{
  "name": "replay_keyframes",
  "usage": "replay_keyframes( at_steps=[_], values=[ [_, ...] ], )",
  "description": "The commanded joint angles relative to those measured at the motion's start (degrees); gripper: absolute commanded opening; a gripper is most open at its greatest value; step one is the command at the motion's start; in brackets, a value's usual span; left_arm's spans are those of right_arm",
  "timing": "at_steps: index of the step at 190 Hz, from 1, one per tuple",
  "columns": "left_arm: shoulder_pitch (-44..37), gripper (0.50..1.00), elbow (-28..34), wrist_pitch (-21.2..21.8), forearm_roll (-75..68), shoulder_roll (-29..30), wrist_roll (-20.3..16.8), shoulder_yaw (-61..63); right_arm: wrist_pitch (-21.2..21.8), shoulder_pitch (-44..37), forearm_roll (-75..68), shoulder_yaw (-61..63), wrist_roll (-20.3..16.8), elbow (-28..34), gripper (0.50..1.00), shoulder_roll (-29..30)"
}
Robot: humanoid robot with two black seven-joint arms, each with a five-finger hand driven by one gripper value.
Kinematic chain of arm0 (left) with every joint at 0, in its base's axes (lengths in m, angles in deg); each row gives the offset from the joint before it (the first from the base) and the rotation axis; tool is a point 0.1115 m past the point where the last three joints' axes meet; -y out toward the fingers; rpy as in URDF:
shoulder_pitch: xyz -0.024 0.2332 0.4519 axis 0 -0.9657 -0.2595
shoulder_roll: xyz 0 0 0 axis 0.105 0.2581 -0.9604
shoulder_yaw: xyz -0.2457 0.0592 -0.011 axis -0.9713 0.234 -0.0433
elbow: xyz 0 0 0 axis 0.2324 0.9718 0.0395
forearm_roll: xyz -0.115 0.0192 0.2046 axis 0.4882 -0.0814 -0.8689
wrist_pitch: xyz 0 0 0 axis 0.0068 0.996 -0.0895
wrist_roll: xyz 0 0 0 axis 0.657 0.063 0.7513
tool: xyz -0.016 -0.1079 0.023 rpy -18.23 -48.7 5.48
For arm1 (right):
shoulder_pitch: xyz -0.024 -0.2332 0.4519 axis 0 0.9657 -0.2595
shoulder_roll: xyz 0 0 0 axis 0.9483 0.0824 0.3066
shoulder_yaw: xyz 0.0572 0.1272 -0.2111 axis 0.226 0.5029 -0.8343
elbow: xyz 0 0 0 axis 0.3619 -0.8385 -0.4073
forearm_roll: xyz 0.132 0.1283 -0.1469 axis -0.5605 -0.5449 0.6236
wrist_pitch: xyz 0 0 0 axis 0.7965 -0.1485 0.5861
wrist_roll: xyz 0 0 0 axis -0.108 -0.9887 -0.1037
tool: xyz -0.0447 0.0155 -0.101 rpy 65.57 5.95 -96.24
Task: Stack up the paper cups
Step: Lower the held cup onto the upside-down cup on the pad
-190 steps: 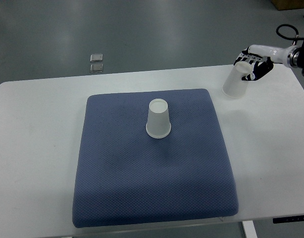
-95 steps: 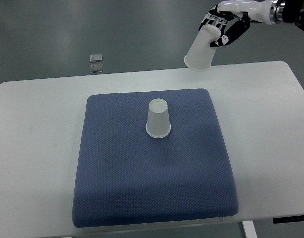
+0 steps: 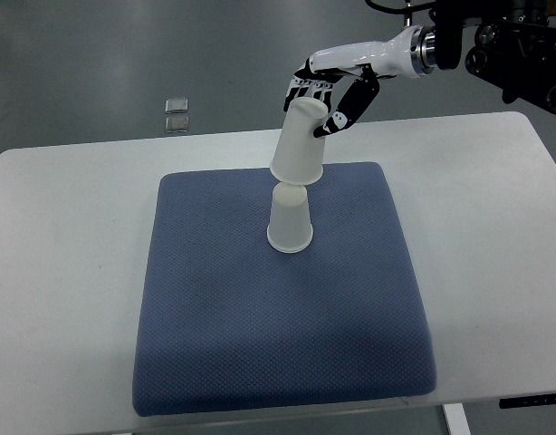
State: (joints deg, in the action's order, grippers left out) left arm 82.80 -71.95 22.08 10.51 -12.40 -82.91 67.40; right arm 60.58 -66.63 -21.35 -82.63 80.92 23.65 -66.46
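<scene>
Moving: held cup (image 3: 299, 140) now over the mat (image 3: 215, 299), above the standing cup (image 3: 289, 217), no longer beyond the table (image 3: 61, 236) edge.
Right hand (image 3: 328, 95): fingers wrapped around held cup, mouth down, tilted.

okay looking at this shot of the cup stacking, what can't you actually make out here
- Top view: the far edge of the top of the cup on the mat is covered by the held cup.
- Whether the two cups touch: not settled by this steep angle.
- Two small objects on the floor: too small to identify.
- Right robot hand: arm cut off at the edge.
</scene>
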Motion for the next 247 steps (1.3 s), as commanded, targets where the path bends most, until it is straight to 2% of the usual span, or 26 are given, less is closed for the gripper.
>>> replay_keyframes(
  at_steps=[1,95,169,247],
  values=[
    [-0.1,1.0,0.0,0.0,0.0,0.0,0.0,0.0,0.5,0.1,0.7,-0.3,0.0,0.1,0.5,0.5],
    [0.0,1.0,0.0,0.0,0.0,0.0,0.0,0.0,0.7,0.9,3.5,-0.2,0.0,0.2,0.5,1.3],
    [0.0,1.0,0.0,0.0,0.0,0.0,0.0,0.0,1.3,0.9,2.8,0.2,-0.1,3.3,0.5,0.7],
    [0.0,1.0,0.0,0.0,0.0,0.0,0.0,0.0,0.1,1.3,2.9,0.2,-0.4,3.3,0.5,1.0]
  ],
)
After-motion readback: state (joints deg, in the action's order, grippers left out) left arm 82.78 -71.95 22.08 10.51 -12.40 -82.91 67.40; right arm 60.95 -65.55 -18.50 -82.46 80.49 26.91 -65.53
